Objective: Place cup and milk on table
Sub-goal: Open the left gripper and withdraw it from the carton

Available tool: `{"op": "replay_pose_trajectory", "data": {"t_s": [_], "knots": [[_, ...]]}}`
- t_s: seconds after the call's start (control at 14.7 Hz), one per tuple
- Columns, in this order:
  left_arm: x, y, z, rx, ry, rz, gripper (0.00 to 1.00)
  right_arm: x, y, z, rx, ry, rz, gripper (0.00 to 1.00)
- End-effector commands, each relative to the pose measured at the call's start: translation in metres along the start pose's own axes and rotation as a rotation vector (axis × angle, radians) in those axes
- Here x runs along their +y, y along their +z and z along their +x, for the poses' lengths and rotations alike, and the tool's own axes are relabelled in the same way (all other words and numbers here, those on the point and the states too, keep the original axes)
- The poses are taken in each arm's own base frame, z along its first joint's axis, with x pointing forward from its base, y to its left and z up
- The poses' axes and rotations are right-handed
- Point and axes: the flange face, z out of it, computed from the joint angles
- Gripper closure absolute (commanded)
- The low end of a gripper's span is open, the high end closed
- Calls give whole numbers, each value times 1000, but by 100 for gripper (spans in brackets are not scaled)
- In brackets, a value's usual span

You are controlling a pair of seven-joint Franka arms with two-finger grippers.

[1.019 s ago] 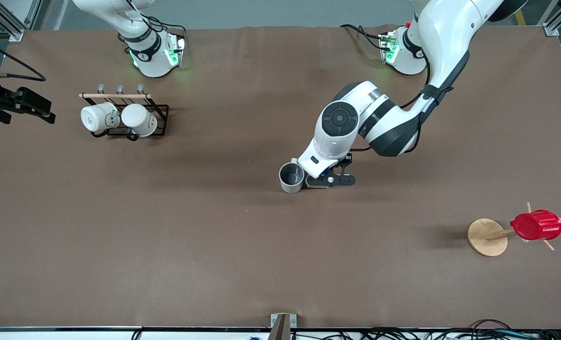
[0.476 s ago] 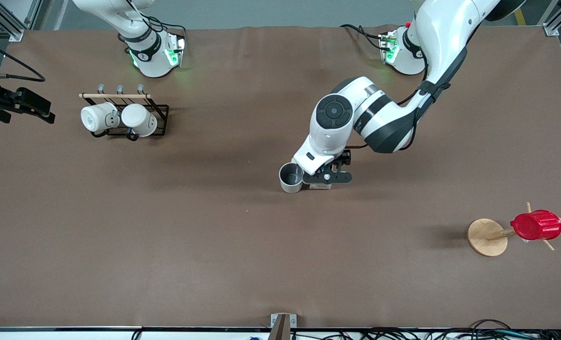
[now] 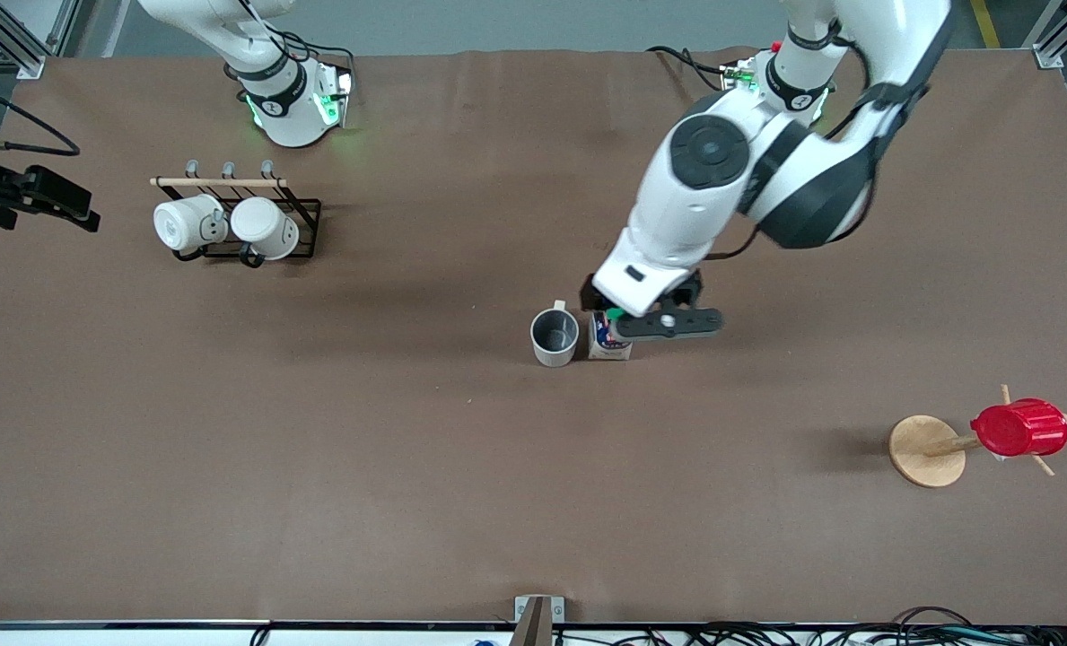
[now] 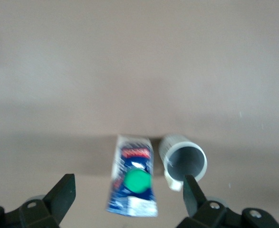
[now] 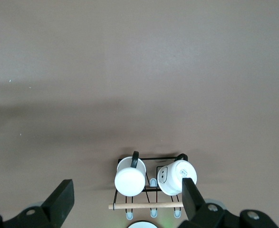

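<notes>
The pale cup stands upright on the brown table, its grey inside showing. The blue-and-white milk carton with a green cap stands right beside it, toward the left arm's end. My left gripper is open and empty, up in the air over the carton and slightly toward the left arm's end. In the left wrist view the milk and the cup stand below between the spread fingers of the left gripper. My right gripper is open and waits high over the mug rack.
A black wire rack holds two white mugs with dark handles near the right arm's base; it also shows in the right wrist view. A red ribbed cup hangs on a wooden stand toward the left arm's end.
My left gripper has let go of the milk, risen and drawn back toward its base. The carton now stands free beside the cup. The right arm has hardly moved.
</notes>
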Motion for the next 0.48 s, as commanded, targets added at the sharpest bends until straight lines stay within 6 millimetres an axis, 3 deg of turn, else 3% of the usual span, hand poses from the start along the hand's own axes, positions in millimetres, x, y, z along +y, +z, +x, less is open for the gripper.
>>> {"op": "replay_pose_trajectory", "data": {"t_s": [0.0, 0.41], "knots": [[-52, -45, 16, 2, -36, 2, 0, 5, 1, -1, -5, 10, 14, 0], [-194, -109, 58, -7, 54, -22, 0, 6, -1, -1, 1, 10, 17, 0]]}}
